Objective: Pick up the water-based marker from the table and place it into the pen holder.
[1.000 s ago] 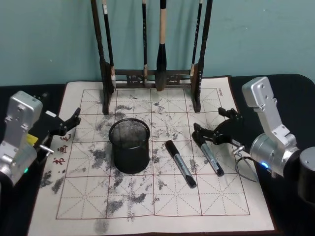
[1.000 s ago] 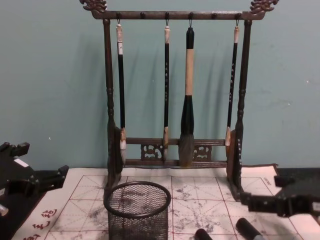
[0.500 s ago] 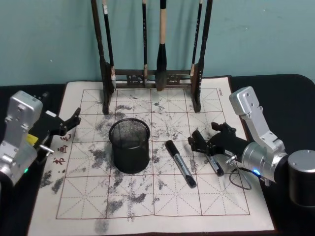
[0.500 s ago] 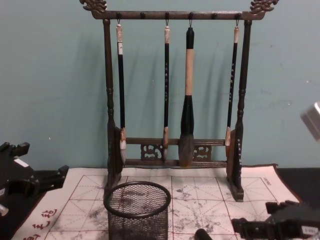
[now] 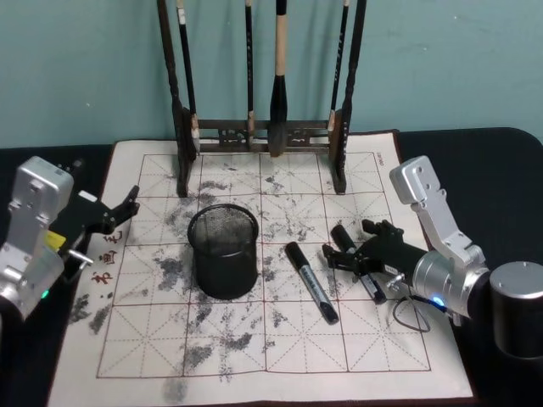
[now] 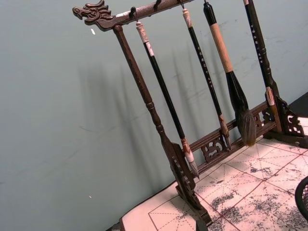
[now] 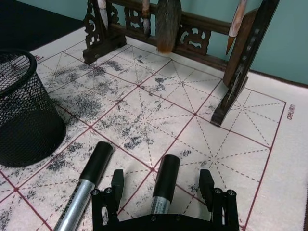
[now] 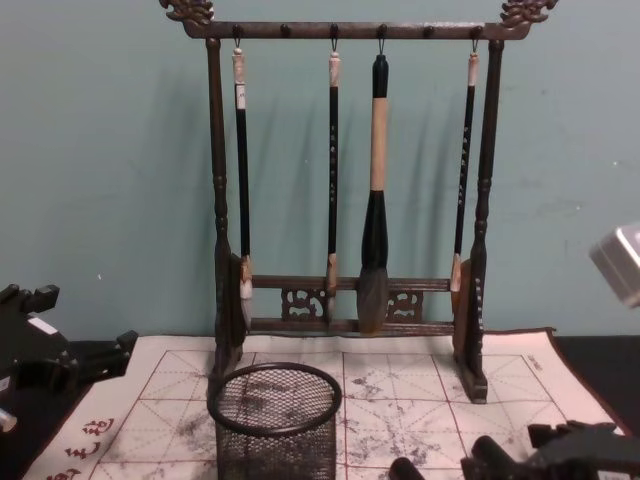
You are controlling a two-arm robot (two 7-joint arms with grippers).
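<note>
Currently: black table (image 5: 501, 161), with a white felt mat (image 5: 254, 356), red grid and grey ink stains, spread over most of it. Wooden brush rack (image 5: 254, 136) stands upright at the mat's far edge, four brushes (image 8: 378, 150) hanging. Right gripper (image 7: 161, 185) sits low over the mat, right of centre, claw spread with one finger on each side of the water-based marker (image 7: 167, 175); I see gaps on both sides. That marker lies flat on the mat, dark cap toward the rack. Left gripper (image 5: 123, 214) sits at the mat's left edge, claw spread, empty. Pen holder (image 5: 223, 252) is upright left of centre. Second marker (image 5: 310, 281) lies flat between the pen holder and the straddled marker
</note>
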